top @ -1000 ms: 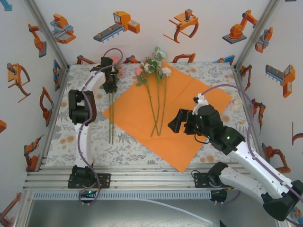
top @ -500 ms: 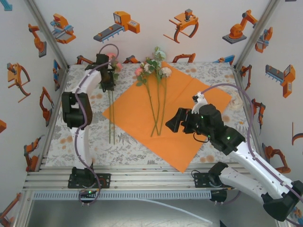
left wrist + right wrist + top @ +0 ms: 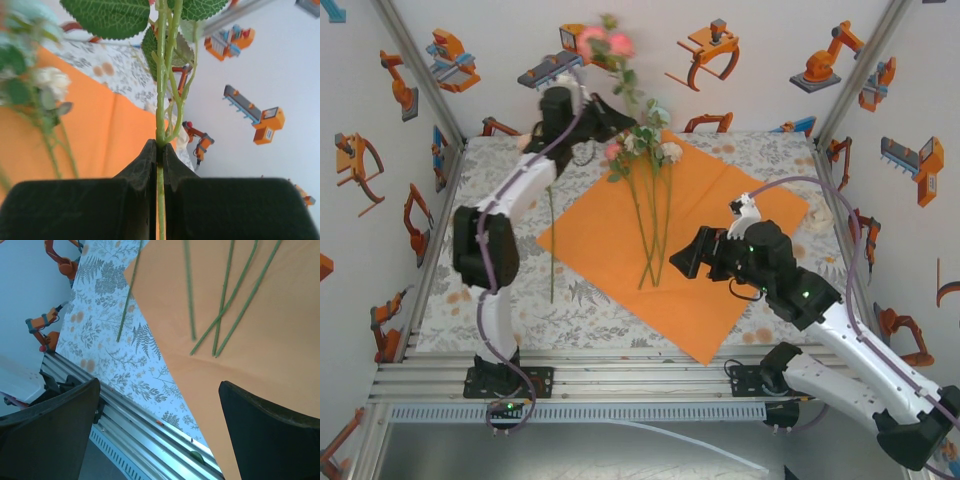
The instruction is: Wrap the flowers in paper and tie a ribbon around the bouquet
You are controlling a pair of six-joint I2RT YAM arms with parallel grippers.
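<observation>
Pink rose (image 3: 591, 41) newly aloft, left gripper (image 3: 159, 149)

Orange paper (image 3: 725, 205), pink-and-white flowers (image 3: 642, 142) — green-leaved, floral-print tablecloth (image 3: 455, 295)

The large orange rectangular paper sheet (image 3: 592, 230) looks matt and smooth with one faint crease, the floral-print tablecloth (image 3: 590, 312) soft cloth, the silver rails (image 3: 630, 385) ribbed dull metal, the left gripper's (image 3: 158, 146) fingers (image 3: 140, 166) matt black plastic, the thin green rose stem (image 3: 161, 90) glossy plastic.

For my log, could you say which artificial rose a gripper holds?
The pink-bloomed long-stemmed rose pinched in the left gripper; three other roses lie on the orange paper sheet, one on the tablecloth.
</observation>
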